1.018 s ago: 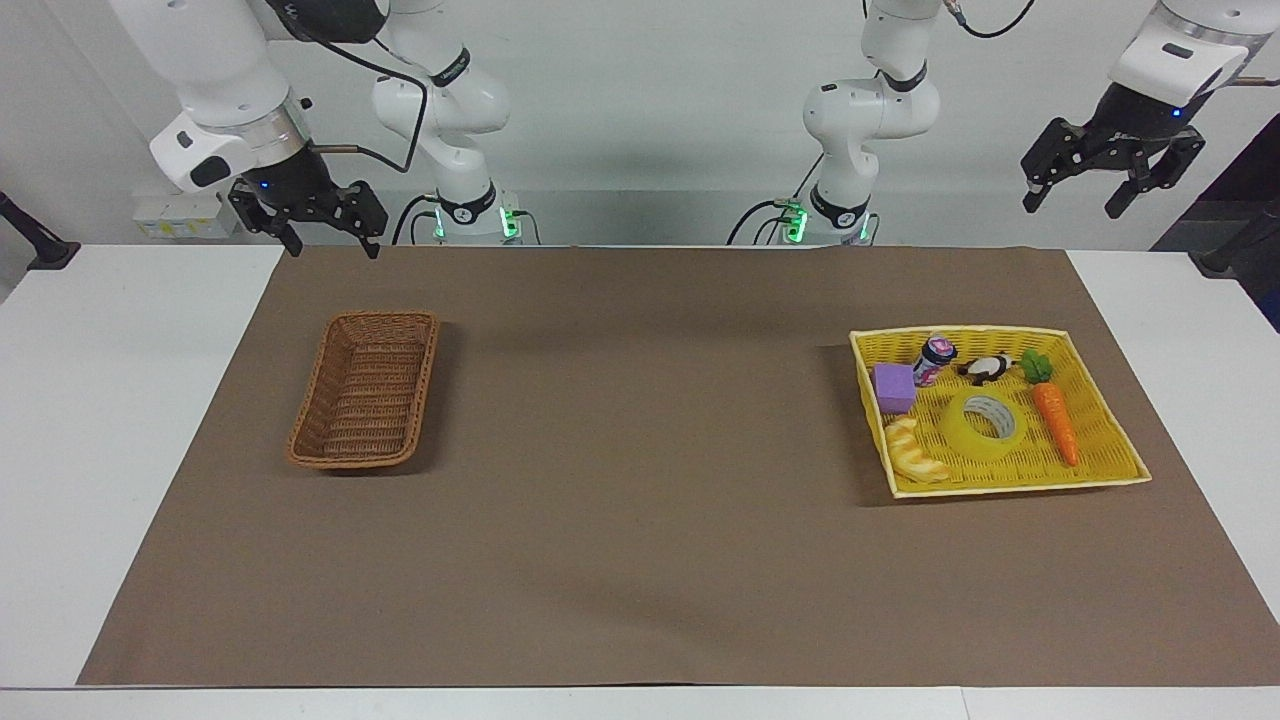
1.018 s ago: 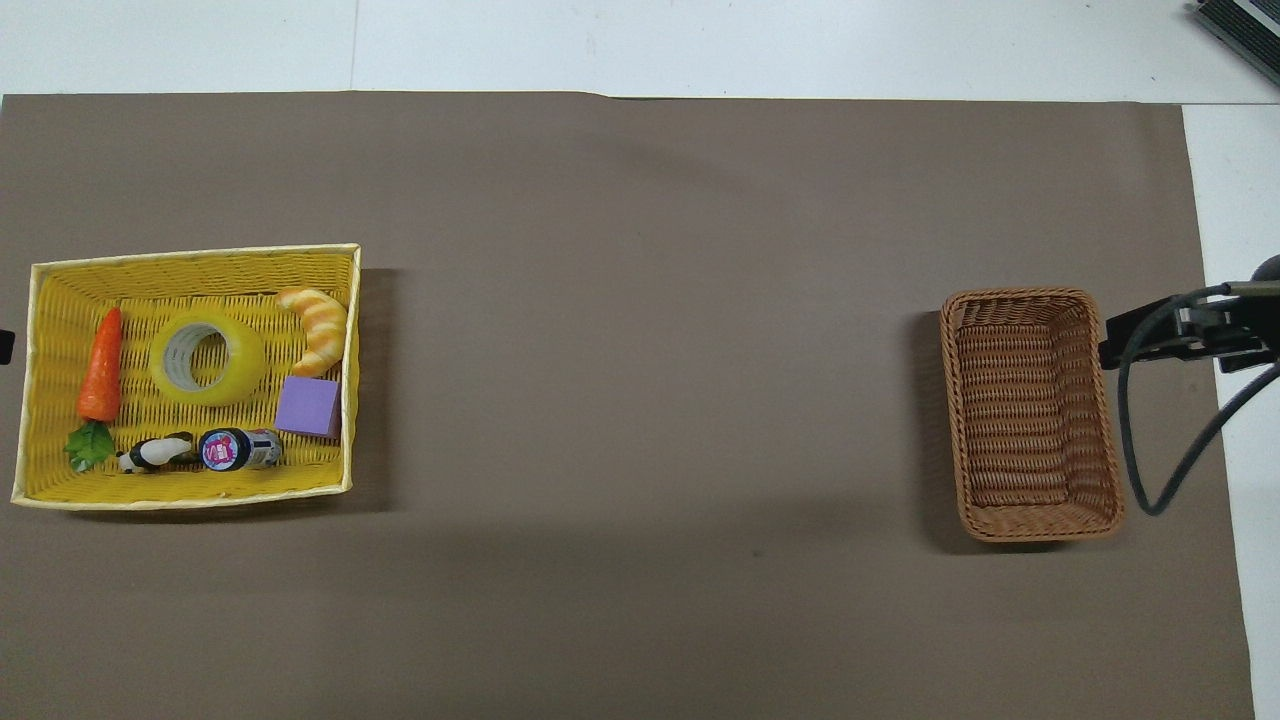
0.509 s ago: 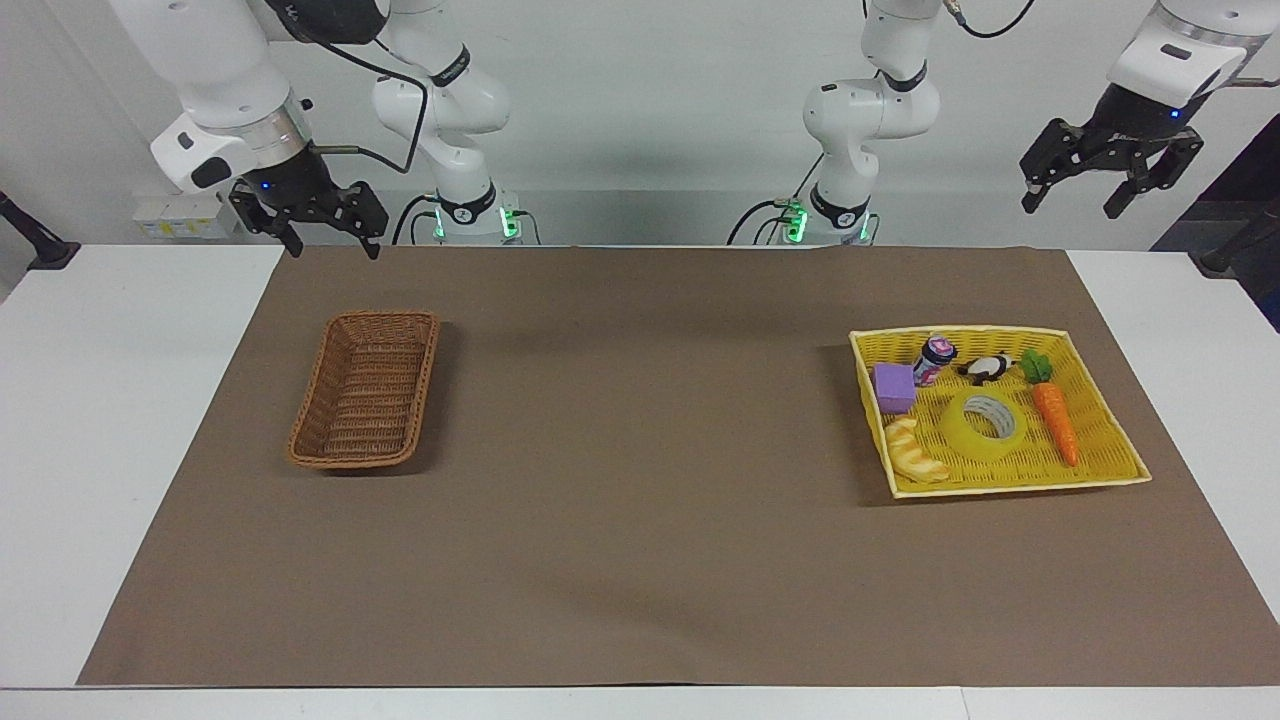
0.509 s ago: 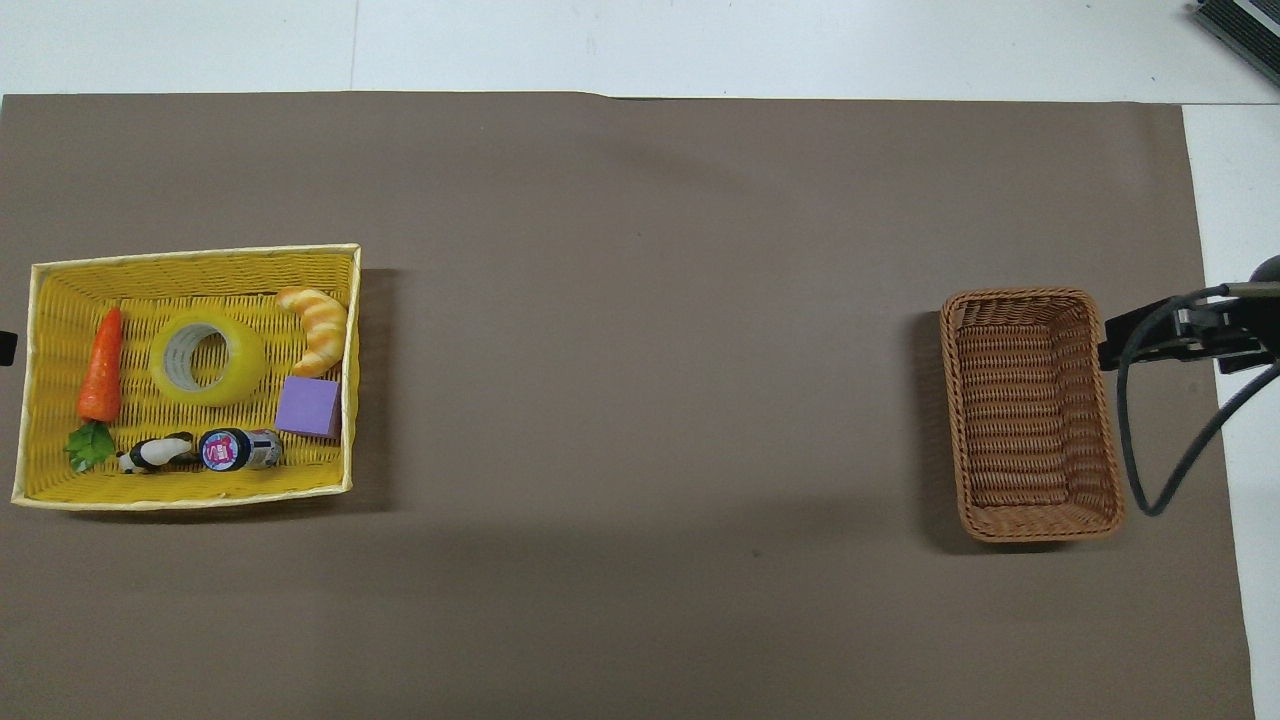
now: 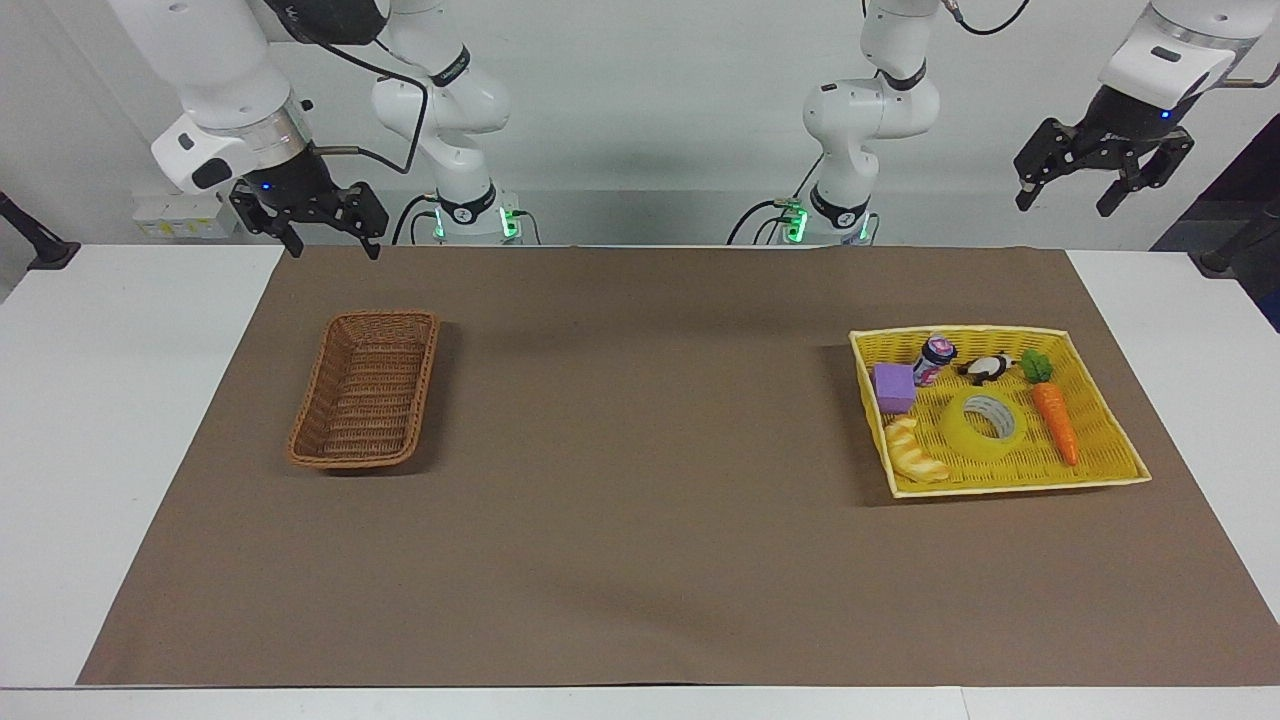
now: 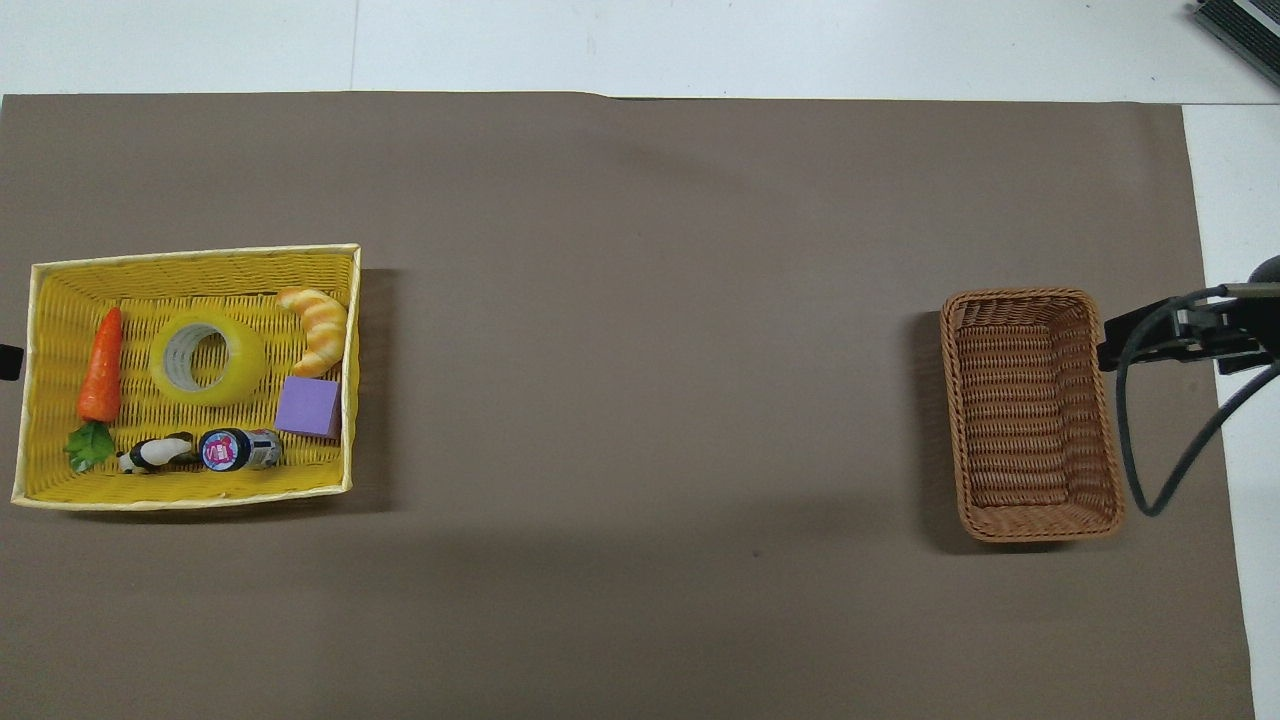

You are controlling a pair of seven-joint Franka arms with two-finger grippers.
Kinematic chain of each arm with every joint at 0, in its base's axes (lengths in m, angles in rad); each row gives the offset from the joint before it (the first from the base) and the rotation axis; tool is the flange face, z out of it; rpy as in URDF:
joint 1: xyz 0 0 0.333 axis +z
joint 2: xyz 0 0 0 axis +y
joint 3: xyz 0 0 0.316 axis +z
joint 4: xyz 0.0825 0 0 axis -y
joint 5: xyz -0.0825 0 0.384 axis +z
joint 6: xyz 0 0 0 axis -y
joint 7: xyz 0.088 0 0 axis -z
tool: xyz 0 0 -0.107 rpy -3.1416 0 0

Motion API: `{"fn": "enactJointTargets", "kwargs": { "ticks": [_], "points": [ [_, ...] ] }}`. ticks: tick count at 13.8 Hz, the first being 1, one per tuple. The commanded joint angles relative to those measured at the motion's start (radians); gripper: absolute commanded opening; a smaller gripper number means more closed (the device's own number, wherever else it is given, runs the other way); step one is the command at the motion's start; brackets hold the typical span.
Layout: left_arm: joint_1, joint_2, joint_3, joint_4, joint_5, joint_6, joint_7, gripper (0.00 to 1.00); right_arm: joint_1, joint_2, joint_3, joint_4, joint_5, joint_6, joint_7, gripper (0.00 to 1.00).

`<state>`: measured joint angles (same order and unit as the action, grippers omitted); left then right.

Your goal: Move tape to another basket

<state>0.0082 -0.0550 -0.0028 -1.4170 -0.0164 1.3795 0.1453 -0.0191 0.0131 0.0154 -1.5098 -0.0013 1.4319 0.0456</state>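
Observation:
The yellow tape roll (image 5: 983,425) lies flat in the yellow tray-basket (image 5: 955,331) at the left arm's end of the table; it also shows in the overhead view (image 6: 207,357). The empty brown wicker basket (image 5: 385,316) stands at the right arm's end and shows in the overhead view too (image 6: 1020,293). My left gripper (image 5: 1062,208) hangs open and empty, high in the air by the yellow tray, well above the tape. My right gripper (image 5: 335,250) is open and empty, raised beside the wicker basket.
The yellow tray (image 6: 195,252) also holds an orange carrot (image 6: 100,365), a croissant toy (image 6: 318,328), a purple block (image 6: 309,406), a small bottle (image 6: 238,449) and a black-and-white toy (image 6: 152,454). A brown mat (image 5: 640,450) covers the table between the baskets.
My left gripper has drifted slightly up and toward the middle of the table. The right arm, the tape and both baskets have not moved.

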Motion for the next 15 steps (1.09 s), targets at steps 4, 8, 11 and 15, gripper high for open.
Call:
{"fn": "enactJointTargets", "kwargs": {
  "ticks": [4,8,11,15],
  "points": [
    [0.007,-0.042,0.006,-0.063,0.001,0.050,0.006,1.00,-0.012,-0.013,0.004,-0.020,0.023,-0.004,-0.024,1.00],
    [0.013,-0.026,0.007,-0.066,-0.002,0.082,0.014,1.00,-0.008,-0.022,0.003,-0.035,0.023,0.008,-0.026,1.00],
    [0.047,-0.014,0.007,-0.179,-0.005,0.218,0.057,1.00,-0.007,-0.024,0.004,-0.041,0.023,0.030,-0.030,1.00],
    [0.131,0.007,0.007,-0.357,-0.023,0.441,0.175,1.00,-0.001,-0.033,0.005,-0.056,0.023,0.042,-0.027,1.00]
  ]
}}
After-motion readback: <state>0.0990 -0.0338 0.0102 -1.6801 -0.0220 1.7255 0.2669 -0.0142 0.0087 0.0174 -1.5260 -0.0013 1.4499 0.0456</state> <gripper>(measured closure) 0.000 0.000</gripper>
